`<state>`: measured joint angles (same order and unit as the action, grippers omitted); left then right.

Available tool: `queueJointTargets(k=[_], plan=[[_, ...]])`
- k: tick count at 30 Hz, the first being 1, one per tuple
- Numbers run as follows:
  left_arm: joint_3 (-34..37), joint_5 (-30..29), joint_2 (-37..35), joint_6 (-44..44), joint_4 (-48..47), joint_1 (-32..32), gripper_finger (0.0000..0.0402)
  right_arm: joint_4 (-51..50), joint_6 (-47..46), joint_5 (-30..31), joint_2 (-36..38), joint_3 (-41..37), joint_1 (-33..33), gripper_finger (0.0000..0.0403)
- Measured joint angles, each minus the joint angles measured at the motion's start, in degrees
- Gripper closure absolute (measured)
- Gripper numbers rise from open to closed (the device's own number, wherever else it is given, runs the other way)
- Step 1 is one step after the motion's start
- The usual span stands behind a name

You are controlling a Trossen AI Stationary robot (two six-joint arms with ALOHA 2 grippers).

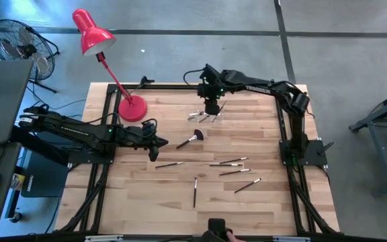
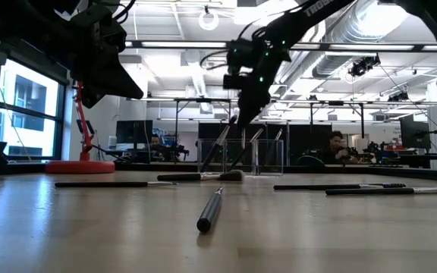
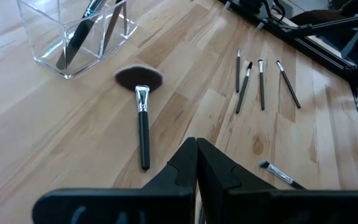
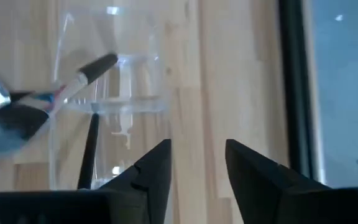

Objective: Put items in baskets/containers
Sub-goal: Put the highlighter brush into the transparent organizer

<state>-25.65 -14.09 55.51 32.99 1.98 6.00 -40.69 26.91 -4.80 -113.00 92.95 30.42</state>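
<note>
Pale butcher-block wood bench, black metal frame round the edges. Clear hard-plastic holder sits toward the far middle of the bench, straight walls, inner dividers, almost invisible from above. Thin brushes with dark handles stand tilted inside it, probably three or four; exact count and compartments unclear through the glare. Right pincer hangs just above the holder, fingers spread, holding nothing. Left pincer pressed together and empty, hovering over the left-centre of the bench near the fan brush: wide dark fluffy head, silvery ferrule, glossy black handle, lying flat just beside the holder. Loose brushes lie flat across the near half of the bench, slim stick shapes with silvery ferrules, one lying apart from the rest.

The high view gives the full layout, but the holder barely shows there. The low view shows the tilted brush handles sticking up above the holder rim, and people seated at desks in the room behind. Red desk lamp, round glossy base, at the far-left corner.
</note>
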Motion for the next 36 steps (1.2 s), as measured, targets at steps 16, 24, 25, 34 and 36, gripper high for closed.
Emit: queueJointTargets(k=[16, 24, 25, 34, 36], plan=[[0.0, -0.54, 0.0, 0.29, 0.13, 0.0, 0.0386, -6.59, -19.15, -2.06, 21.98, -13.61, 0.4, 0.0293], [0.0, -4.04, 0.0, 0.29, 0.41, -0.02, 0.0321, 6.28, -39.9, 0.34, 49.39, -42.19, -8.12, 0.0397], [0.0, -5.01, 0.04, 0.27, 0.53, -0.02, 0.0311, 7.57, -43.3, 2.07, 52.32, -44.85, -10.11, 0.0393], [-8.6, -5.69, 7.18, -9.65, -6.37, -1.08, 0.027, 14.18, -62.18, 11.57, 62.91, -59.34, -26.13, 0.04], [-11.75, -3.23, 10.86, -10.65, -8.27, -2.66, 0.027, 14.64, -64.33, 12.6, 62.46, -61.01, -28.03, 0.0397]])
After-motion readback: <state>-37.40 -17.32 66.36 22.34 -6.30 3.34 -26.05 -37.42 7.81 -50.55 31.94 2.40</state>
